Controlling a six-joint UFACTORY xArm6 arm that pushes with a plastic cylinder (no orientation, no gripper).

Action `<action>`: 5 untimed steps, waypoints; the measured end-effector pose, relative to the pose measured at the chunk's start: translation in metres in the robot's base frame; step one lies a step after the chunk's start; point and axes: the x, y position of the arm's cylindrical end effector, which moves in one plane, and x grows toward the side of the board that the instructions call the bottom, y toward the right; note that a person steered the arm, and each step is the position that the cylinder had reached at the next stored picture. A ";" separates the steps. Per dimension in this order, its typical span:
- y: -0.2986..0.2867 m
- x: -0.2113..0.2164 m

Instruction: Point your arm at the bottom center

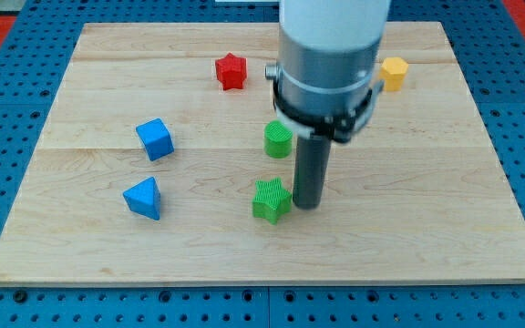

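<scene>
My tip [307,205] rests on the wooden board [408,228] a little below the board's middle. It stands just right of the green star block [271,200], close to it or touching; I cannot tell which. The green round block [278,139] sits above the star, left of the rod. The arm's grey body hides part of the board's upper middle.
A red star block [231,71] lies at the upper middle. A yellow block [394,73] lies at the upper right. A blue cube [155,139] and a blue triangular block [144,198] lie at the left. A blue pegboard [7,137] surrounds the board.
</scene>
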 end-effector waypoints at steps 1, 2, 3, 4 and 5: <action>0.000 0.037; 0.013 0.076; 0.020 0.078; 0.027 0.064; 0.010 0.062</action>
